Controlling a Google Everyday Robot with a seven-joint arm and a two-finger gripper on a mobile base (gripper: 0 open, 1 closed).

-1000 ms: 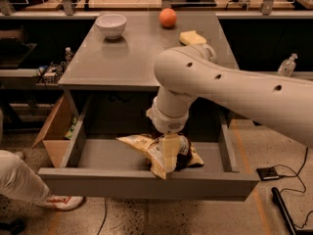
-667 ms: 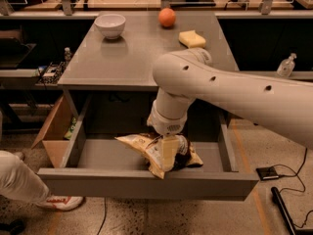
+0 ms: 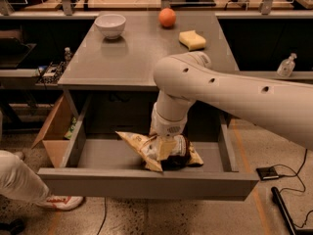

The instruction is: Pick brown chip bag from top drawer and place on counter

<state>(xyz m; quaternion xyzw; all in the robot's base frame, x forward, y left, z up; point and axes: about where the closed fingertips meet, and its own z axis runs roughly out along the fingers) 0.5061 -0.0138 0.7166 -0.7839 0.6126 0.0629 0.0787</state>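
Note:
The brown chip bag (image 3: 138,146) lies crumpled in the open top drawer (image 3: 146,179), tan at its left end and dark brown towards its right. My gripper (image 3: 165,150) reaches down from the big white arm (image 3: 230,89) into the drawer and sits right on the middle of the bag, hiding part of it. The grey counter (image 3: 137,53) above the drawer carries other things, and the bag is not on it.
On the counter stand a white bowl (image 3: 110,24), an orange (image 3: 167,17) and a yellow sponge (image 3: 192,39). A cardboard box (image 3: 55,131) sits left of the drawer. A person's leg and shoe (image 3: 29,182) are at the lower left. Cluttered benches stand behind.
The arm has sunk a little lower over the drawer. The chip bag lies in about the same place.

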